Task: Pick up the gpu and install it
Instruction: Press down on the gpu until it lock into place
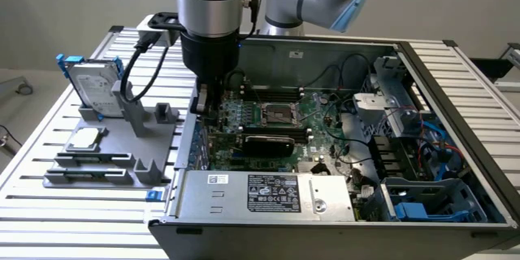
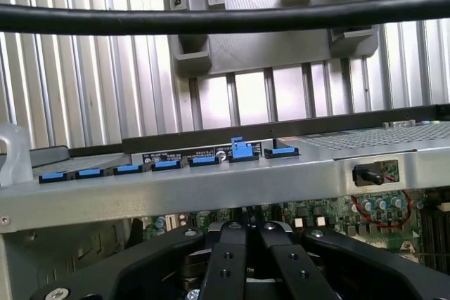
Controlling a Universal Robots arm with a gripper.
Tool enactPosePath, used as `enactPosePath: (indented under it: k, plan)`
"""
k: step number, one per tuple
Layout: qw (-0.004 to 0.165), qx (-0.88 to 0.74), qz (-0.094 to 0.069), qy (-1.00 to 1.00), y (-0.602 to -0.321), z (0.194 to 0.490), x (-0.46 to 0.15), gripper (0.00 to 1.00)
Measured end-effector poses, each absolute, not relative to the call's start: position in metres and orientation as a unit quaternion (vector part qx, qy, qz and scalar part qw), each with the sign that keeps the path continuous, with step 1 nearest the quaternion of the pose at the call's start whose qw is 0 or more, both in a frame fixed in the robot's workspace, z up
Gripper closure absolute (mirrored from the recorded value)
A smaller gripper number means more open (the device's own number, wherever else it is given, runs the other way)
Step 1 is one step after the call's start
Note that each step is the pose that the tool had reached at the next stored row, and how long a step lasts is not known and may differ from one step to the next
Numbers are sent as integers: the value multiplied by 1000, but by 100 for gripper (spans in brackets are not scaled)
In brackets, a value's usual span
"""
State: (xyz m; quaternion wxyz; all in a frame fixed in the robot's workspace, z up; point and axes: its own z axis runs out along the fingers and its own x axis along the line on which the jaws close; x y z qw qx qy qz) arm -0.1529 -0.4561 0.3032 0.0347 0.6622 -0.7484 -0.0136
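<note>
The gpu [image 1: 268,144] shows its black rounded shroud and stands on the green motherboard [image 1: 313,120] inside the open computer case, in front of the processor socket. My gripper [image 1: 203,109] reaches down inside the case at its wall on the exterior view's left, a short way from the gpu and apart from it. In the wrist view my gripper [image 2: 246,235] is shut, the black fingers [image 2: 226,261] pressed together with nothing between them, just inside the case's metal rear wall [image 2: 211,187].
A row of blue slot latches [image 2: 151,168] runs along the case wall, one latch [image 2: 240,150] raised. Outside, a grey holder [image 1: 106,162] carries a silver hard drive [image 1: 94,86] and a processor chip [image 1: 87,139]. The power supply [image 1: 264,194] sits in a corner of the case, by the wall with the latches. A black cable [image 2: 225,17] crosses the wrist view.
</note>
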Motion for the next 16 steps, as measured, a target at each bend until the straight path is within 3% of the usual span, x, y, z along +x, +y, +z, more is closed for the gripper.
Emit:
enactPosePath:
  k: [16]
  plan:
    - [35, 657, -15, -753, -456, 300, -153, 89]
